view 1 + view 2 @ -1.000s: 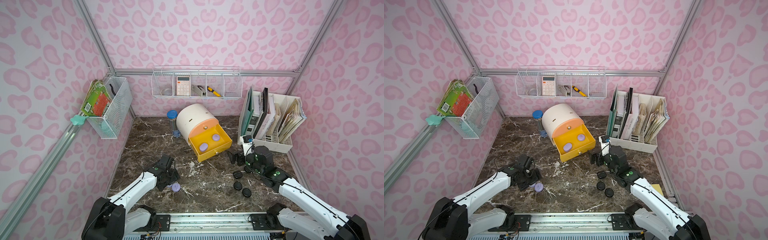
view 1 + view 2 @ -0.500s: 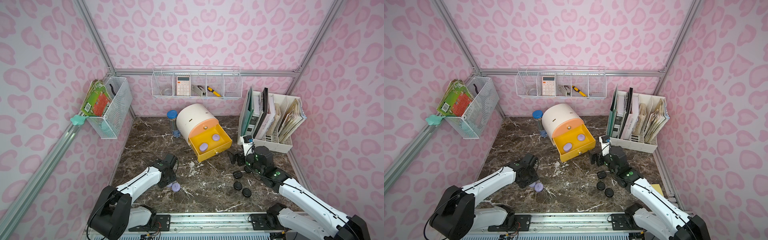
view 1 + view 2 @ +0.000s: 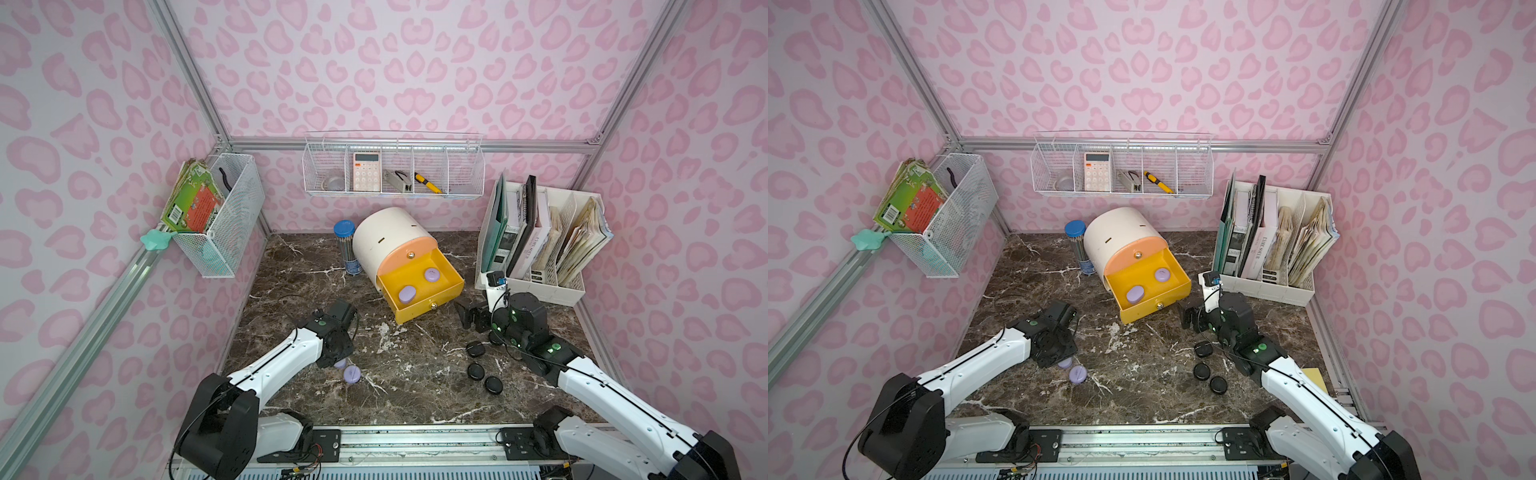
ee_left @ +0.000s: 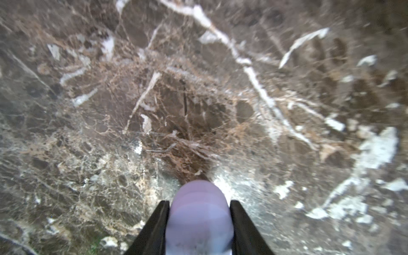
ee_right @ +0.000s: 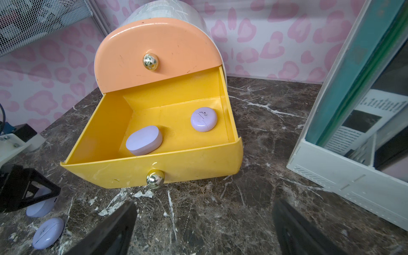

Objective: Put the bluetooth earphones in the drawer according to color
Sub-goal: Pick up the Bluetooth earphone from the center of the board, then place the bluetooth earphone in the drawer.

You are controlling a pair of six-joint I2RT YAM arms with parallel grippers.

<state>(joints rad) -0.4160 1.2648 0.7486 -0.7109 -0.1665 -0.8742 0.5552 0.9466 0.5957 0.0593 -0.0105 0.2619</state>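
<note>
Two lilac cases in yellow drawer; left gripper seemingly clamps third case.

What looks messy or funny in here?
Nothing is broken or spilled. The white cabinet stands turned at an angle to the back wall, its yellow drawer pulled out. Four black cases and one lilac case lie loose on the table.

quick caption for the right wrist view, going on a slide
Open yellow drawer holds two lilac cases; left gripper grips a third, a fourth lies beside it.
</note>
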